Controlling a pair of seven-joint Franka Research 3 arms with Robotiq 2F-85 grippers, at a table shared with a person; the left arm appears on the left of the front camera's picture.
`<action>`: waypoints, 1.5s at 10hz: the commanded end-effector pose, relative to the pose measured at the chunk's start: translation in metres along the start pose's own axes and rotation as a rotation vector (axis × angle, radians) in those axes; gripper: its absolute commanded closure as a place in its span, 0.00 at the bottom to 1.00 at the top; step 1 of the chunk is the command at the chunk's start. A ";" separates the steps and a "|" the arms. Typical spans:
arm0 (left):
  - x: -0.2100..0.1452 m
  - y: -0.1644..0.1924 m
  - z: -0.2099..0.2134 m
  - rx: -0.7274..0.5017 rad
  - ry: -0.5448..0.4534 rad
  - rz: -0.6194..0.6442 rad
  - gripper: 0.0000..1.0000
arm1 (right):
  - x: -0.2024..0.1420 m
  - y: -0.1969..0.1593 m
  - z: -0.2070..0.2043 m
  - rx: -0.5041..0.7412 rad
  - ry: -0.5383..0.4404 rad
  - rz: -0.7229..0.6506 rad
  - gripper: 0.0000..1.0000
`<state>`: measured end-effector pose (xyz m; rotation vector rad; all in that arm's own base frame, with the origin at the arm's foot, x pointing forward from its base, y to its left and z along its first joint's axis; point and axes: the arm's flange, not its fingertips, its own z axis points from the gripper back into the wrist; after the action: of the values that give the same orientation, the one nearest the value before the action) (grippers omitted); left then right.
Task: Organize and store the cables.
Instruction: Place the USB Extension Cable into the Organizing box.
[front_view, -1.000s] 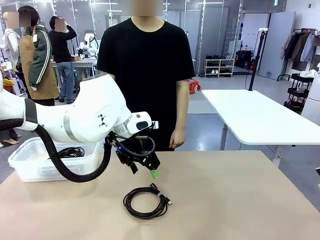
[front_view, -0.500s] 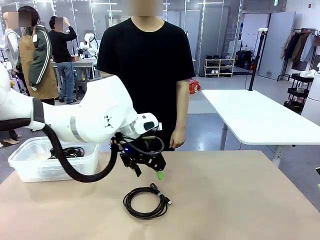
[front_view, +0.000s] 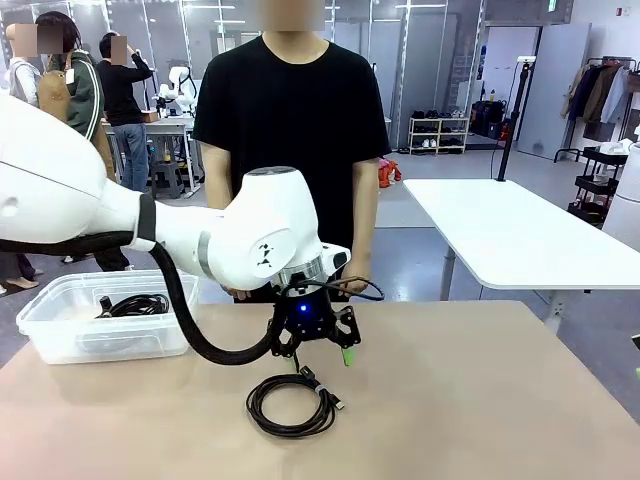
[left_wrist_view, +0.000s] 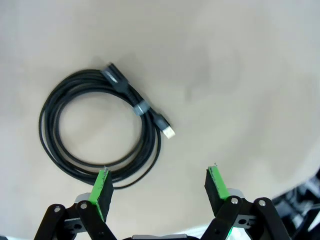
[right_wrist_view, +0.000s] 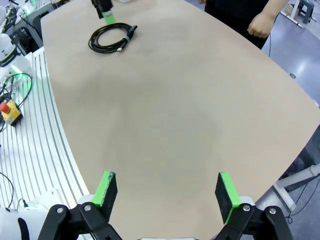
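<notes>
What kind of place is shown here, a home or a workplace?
Probably a robotics lab or workshop: a white robot arm works at the table, more work tables stand behind, and a shelf rack stands far back.

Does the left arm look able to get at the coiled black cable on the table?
Probably yes: the left hand hangs open just above the coiled black cable, nothing between them.

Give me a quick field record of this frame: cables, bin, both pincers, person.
cable on table: black coil, banded, plug ends on its right side
bin: clear plastic bin at table's left, another coiled cable inside
left pincer: open, above the coil, not touching it
right pincer: open, empty, over bare table
person: standing at far side, hand hanging by the table edge
</notes>
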<state>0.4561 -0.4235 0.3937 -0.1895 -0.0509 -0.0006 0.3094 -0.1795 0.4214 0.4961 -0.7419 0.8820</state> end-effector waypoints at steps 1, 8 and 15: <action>0.015 -0.018 -0.014 0.094 -0.052 0.202 0.06 | 0.000 -0.001 0.001 0.005 -0.014 0.007 0.00; 0.033 0.011 -0.075 0.057 0.004 0.518 0.06 | 0.000 -0.001 0.001 0.005 -0.014 0.007 0.00; 0.036 0.019 -0.082 0.073 0.004 0.487 1.00 | 0.000 -0.001 0.001 0.005 -0.014 0.007 0.00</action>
<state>0.4965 -0.4205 0.3096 -0.1076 0.0071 0.5038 0.3085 -0.1796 0.4214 0.5009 -0.7411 0.8810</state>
